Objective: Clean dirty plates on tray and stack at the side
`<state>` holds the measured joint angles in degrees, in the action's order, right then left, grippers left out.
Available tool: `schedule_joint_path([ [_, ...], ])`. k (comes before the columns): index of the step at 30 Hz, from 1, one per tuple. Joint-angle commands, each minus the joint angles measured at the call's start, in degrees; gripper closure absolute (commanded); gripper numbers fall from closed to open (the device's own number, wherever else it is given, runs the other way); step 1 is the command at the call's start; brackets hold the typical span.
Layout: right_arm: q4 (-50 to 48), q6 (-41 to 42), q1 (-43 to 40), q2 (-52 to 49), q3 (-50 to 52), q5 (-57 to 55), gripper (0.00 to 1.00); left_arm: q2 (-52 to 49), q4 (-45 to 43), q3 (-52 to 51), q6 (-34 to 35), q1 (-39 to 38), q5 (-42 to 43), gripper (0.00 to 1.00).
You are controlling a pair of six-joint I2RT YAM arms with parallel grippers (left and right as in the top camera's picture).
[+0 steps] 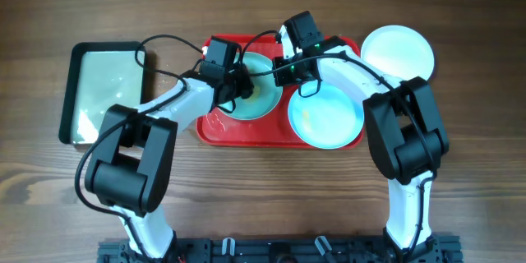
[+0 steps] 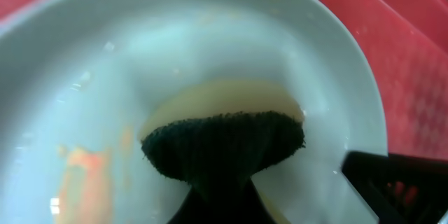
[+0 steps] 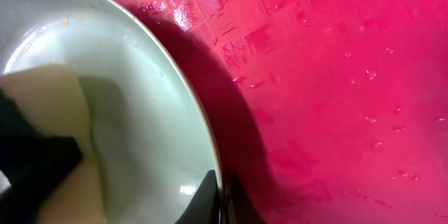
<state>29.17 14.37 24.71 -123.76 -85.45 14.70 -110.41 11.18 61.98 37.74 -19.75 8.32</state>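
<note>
Two pale turquoise plates lie on the red tray (image 1: 222, 131). My left gripper (image 1: 239, 90) is shut on a sponge (image 2: 224, 147) with a dark scrub face and yellow body, pressed onto the left turquoise plate (image 1: 261, 103). That plate (image 2: 105, 56) has an orange-yellow smear at its left. My right gripper (image 1: 280, 71) is shut on this plate's rim (image 3: 175, 77); its fingertips (image 3: 220, 199) pinch the edge. The second turquoise plate (image 1: 327, 115), with a small yellowish smear, lies at the tray's right. The white plate (image 1: 398, 52) sits on the table right of the tray.
A smaller black-rimmed pale-green tray (image 1: 76, 90) stands on the wooden table to the left of the red tray. The red tray floor (image 3: 336, 77) is wet with droplets. Arm cables hang over the tray's back edge.
</note>
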Motion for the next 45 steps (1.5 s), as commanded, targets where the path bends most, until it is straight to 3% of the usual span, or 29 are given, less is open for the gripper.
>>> schedule_joint_path([
  [1, 0.9, 0.6, 0.2, -1.5, -0.2, -1.9, 0.96, 1.0, 3.9, -0.9, -3.0, 3.7, -5.9, 0.96],
  [6, 1.1, 0.6, -0.5, -1.5, -0.2, -2.3, 0.96, 5.1, 12.2, -0.9, -6.3, 6.4, -18.8, 0.96],
  [9, 1.1, 0.7, -0.5, -1.5, -0.2, -2.3, 0.96, 6.6, 12.6, -0.9, -7.7, 6.4, -19.3, 0.96],
  [11, 1.2, 0.7, -0.5, -1.5, -0.2, -2.3, 0.96, 7.5, 11.0, -0.9, -7.7, 6.0, -15.9, 0.96],
  [16, 1.1, 1.8, -0.5, -1.5, -0.2, -2.3, 0.96, 7.1, 0.5, -0.9, -7.2, 5.5, 8.8, 0.96],
  [22, 0.7, 2.3, -0.5, -1.5, -0.2, -2.3, 0.96, 1.6, -0.9, -0.9, -7.2, 1.8, 9.3, 0.96],
  [28, 1.4, 2.1, -0.5, -1.5, -0.2, -2.3, 0.96, 0.7, 2.6, -0.9, -7.6, 2.2, -7.0, 0.96],
  [33, 1.6, 2.1, -0.5, -1.4, -0.2, -2.3, 0.95, 0.7, 7.6, -0.9, -13.2, 5.0, -20.3, 0.96],
  [40, 3.3, -1.2, -0.5, 0.2, -1.4, -3.5, 0.96, 8.2, 8.6, -0.9, -13.3, 7.7, -21.9, 0.96],
  [45, 4.7, -7.6, -0.4, 4.7, -4.3, -4.9, 0.96, 22.1, 10.8, -0.9, -10.3, 8.1, -21.6, 0.96],
])
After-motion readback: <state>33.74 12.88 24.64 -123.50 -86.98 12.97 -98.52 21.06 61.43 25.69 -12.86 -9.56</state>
